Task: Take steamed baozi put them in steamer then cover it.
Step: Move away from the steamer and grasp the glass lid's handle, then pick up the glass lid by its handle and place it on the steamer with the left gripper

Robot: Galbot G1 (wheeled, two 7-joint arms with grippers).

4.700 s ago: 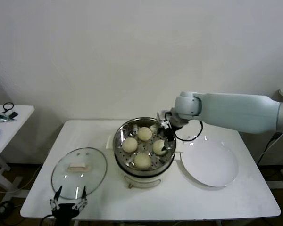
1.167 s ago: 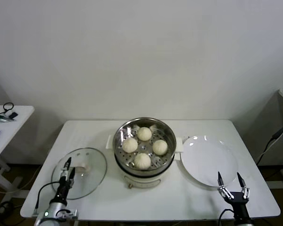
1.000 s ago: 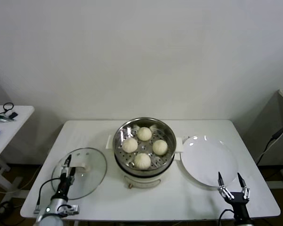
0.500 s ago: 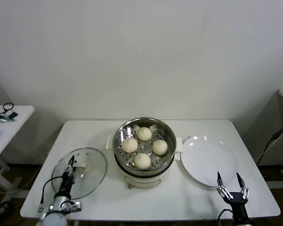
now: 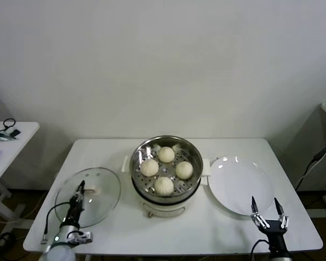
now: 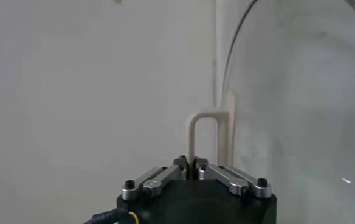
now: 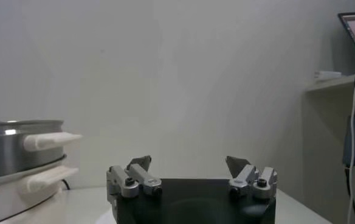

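Note:
Several pale baozi (image 5: 163, 186) lie in the shiny steamer (image 5: 136, 163) at the table's middle. The glass cover (image 5: 98, 204) is at the front left. My left gripper (image 5: 77, 194) is shut on the cover's cream handle (image 5: 92, 190). The left wrist view shows the thin handle (image 6: 209, 131) pinched in that gripper (image 6: 191, 163), with the glass cover (image 6: 299, 109) beside it. My right gripper (image 5: 268, 209) waits open and empty at the table's front right. The right wrist view shows this gripper (image 7: 189, 163) with spread fingers and the steamer (image 7: 19, 146) off to one side.
A flat white plate (image 5: 242, 187) lies to the right of the steamer, just behind my right gripper. A small side table (image 5: 5, 141) with cables stands off to the left. The steamer's white base has side handles (image 7: 47, 141).
My left gripper has shut on the cover's handle, and the cover has shifted slightly to the left. The right gripper has moved from over the steamer to the table's front right.

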